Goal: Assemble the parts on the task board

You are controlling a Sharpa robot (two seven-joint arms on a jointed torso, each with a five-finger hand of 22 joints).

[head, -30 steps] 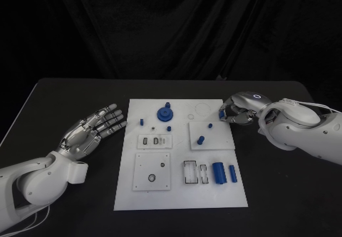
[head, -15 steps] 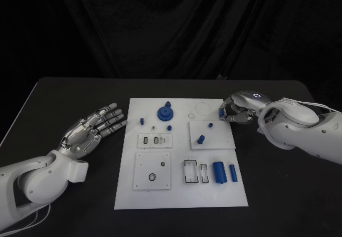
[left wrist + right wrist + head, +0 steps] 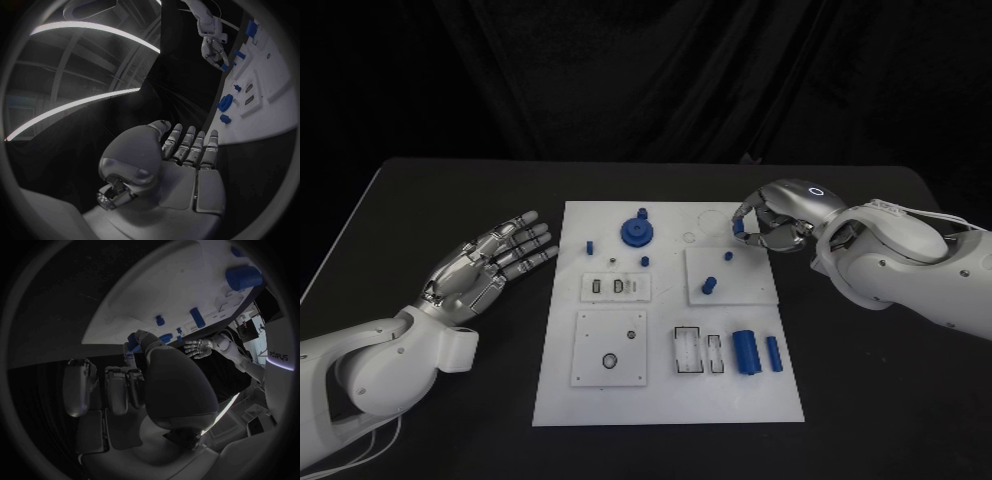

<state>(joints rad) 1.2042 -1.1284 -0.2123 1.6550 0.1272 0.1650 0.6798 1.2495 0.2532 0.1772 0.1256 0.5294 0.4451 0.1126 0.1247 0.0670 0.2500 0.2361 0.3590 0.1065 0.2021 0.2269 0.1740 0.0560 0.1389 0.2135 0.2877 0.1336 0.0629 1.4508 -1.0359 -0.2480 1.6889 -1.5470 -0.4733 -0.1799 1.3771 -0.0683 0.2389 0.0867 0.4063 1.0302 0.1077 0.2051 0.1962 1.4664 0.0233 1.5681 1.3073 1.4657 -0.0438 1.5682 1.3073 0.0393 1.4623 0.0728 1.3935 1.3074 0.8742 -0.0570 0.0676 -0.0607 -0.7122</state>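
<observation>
Blue part (image 3: 738,230) in right hand (image 3: 769,222)

- Letters reading roughly "POPUS" are showing in dark, on a light panel (image 3: 277,356) of the robot's body at the rim of the right wrist view; the exact spelling is staying uncertain.
- A small glowing ring sign is showing on the back of the right hand (image 3: 776,222) in the head view.
- No lettering is reading on the task board (image 3: 666,400).
</observation>
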